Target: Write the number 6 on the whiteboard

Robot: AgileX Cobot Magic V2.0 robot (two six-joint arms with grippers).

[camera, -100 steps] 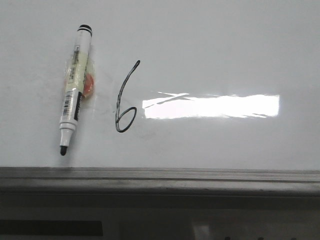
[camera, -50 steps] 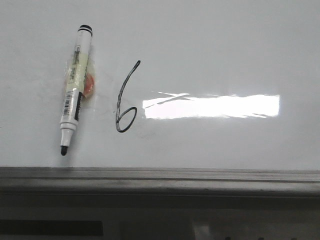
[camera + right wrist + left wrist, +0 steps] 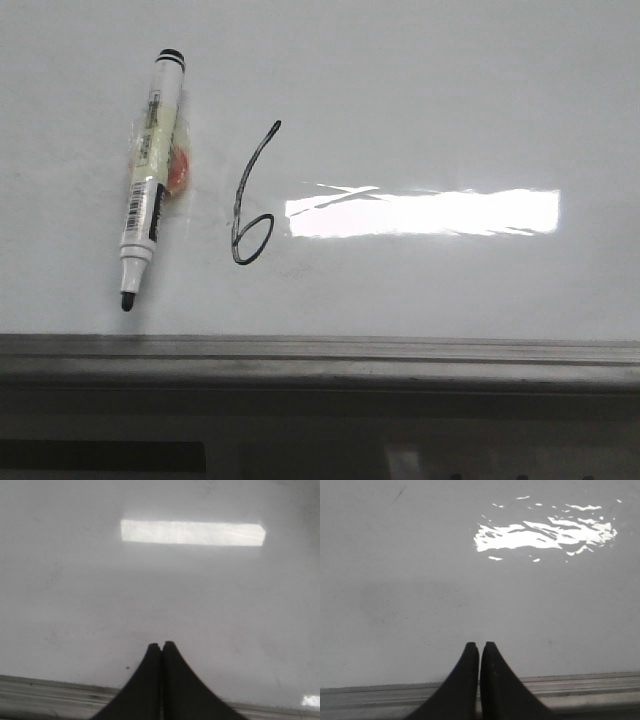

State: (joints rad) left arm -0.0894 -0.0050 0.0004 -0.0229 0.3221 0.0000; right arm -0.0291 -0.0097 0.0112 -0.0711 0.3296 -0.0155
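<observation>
The number 6 (image 3: 250,200) stands in thin black line on the whiteboard (image 3: 420,100), slanted, with a long stem and a small bottom loop. A white marker (image 3: 150,180) with its black tip uncapped lies on the board to the left of the digit, tip toward the near rail. Neither gripper shows in the front view. My left gripper (image 3: 480,645) is shut and empty above bare board (image 3: 420,580) near the rail. My right gripper (image 3: 162,644) is shut and empty above bare board (image 3: 225,605).
A grey metal edge rail (image 3: 320,355) runs along the board's near edge; it also shows in the left wrist view (image 3: 590,685) and the right wrist view (image 3: 45,695). A bright rectangular glare (image 3: 420,212) lies right of the digit. An orange patch (image 3: 178,170) sits beside the marker.
</observation>
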